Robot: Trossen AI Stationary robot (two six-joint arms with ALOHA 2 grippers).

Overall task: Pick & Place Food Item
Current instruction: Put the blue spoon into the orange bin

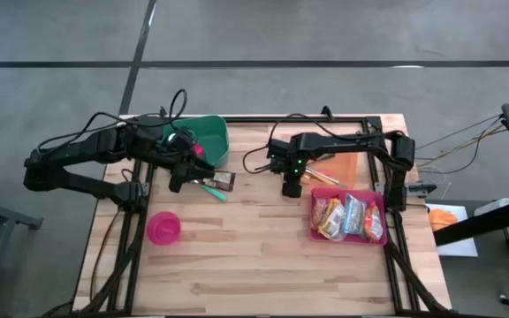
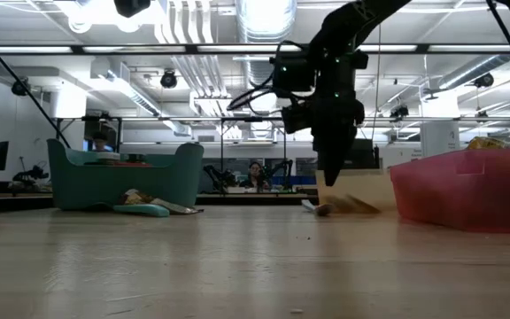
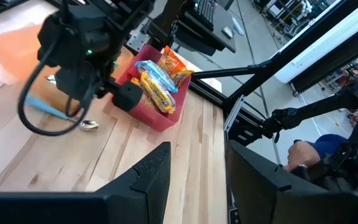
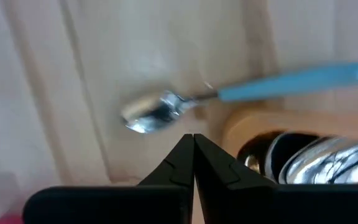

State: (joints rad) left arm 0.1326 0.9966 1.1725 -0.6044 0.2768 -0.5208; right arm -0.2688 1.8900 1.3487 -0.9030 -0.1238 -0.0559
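Several snack packets lie in a pink tray at the table's right. My right gripper points down, shut, with nothing between its fingers. It hangs a little above the wood, just left of the tray. A blue-handled spoon lies flat on the table right past its fingertips. My left gripper stands open and holds nothing; it sits raised beside the green bin at the far left. A dark packet lies on the table beside that bin.
An orange bin lies behind the spoon, at the far right. A pink bowl stands near left. A teal-handled utensil lies by the dark packet. Bare wood stretches across the table's middle and near side. A person's hand shows beyond the table.
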